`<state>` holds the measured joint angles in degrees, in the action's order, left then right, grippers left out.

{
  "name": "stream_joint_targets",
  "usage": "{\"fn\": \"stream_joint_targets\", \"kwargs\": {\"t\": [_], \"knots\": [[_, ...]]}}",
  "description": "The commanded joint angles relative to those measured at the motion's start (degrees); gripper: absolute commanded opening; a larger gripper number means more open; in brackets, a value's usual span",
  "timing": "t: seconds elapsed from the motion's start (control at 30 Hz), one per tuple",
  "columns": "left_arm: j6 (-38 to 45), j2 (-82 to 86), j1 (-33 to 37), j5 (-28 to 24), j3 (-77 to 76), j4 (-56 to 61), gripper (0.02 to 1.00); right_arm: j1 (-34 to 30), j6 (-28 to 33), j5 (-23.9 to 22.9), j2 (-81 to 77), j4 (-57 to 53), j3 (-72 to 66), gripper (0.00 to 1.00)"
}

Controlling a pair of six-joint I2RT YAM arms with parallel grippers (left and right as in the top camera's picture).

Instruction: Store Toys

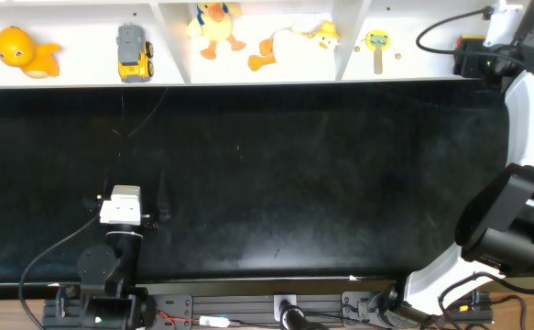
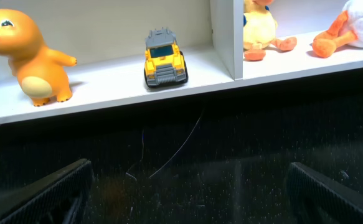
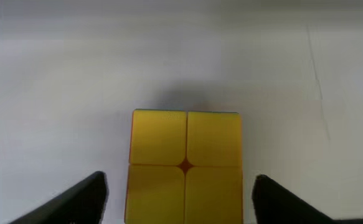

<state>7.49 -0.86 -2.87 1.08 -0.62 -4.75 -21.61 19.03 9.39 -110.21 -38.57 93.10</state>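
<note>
A yellow cube toy with a two-by-two face sits on a white shelf floor. My right gripper stands open around the cube, one finger on each side with a small gap to it. The right arm stretches up to the far right end of the shelf. My left gripper is open and holds nothing, low over the black table at the front left, facing the shelf. An orange figure and a yellow truck stand in the left compartment.
A white divider separates the left compartment from one with a yellow plush duck and a white plush duck. A small yellow-green toy lies in a further compartment. Cables run at the top right.
</note>
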Motion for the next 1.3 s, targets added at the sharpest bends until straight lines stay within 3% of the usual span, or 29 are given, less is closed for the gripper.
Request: {"fn": "stream_joint_targets", "kwargs": {"t": [0.03,0.4,0.63,0.8,0.97,1.13,1.3], "knots": [[-0.44,0.68,0.35,-0.59,0.15,-0.11,0.996,0.39,0.22,0.20,-0.02,0.39,2.05,0.998],[-0.44,0.68,0.35,-0.59,0.15,-0.11,0.998,0.63,0.15,0.17,9.86,-1.20,-3.93,0.996],[-0.44,0.68,0.35,-0.59,0.15,-0.11,0.998,0.59,-0.90,-0.57,25.94,5.46,-27.56,0.998],[-0.44,0.68,0.35,-0.59,0.15,-0.11,0.998,1.90,-9.03,-3.08,40.96,22.29,-47.98,0.998],[-0.44,0.68,0.35,-0.59,0.15,-0.11,0.998,9.27,-10.93,-6.47,57.42,41.22,-65.88,0.998],[-0.44,0.68,0.35,-0.59,0.15,-0.11,0.998,18.84,-12.07,-6.43,73.83,41.86,-75.87,0.996],[-0.44,0.68,0.35,-0.59,0.15,-0.11,0.998,21.24,-16.52,-5.79,86.64,43.82,-84.48,0.993]]}}
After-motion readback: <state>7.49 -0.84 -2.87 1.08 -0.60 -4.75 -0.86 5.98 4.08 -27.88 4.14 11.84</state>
